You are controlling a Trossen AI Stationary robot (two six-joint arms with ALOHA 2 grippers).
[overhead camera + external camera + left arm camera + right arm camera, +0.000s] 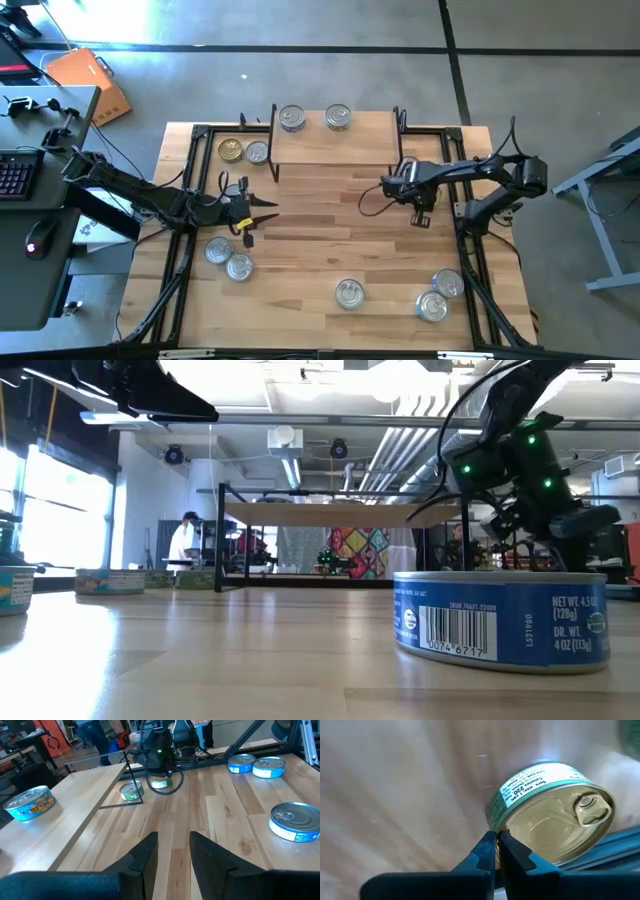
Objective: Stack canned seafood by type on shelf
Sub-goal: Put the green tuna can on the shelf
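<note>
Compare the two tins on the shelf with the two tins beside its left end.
The shelf pair sits up on the raised shelf; the left pair lies on the tabletop. The shelf pair is apart, both silver-lidded; the left pair looks to be touching, one gold-lidded, one silver. All four are flat round tins lying lid up.

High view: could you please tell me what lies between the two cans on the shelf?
Nothing; the high view shows bare shelf between the left-arm-side can and the right-arm-side can.
</note>
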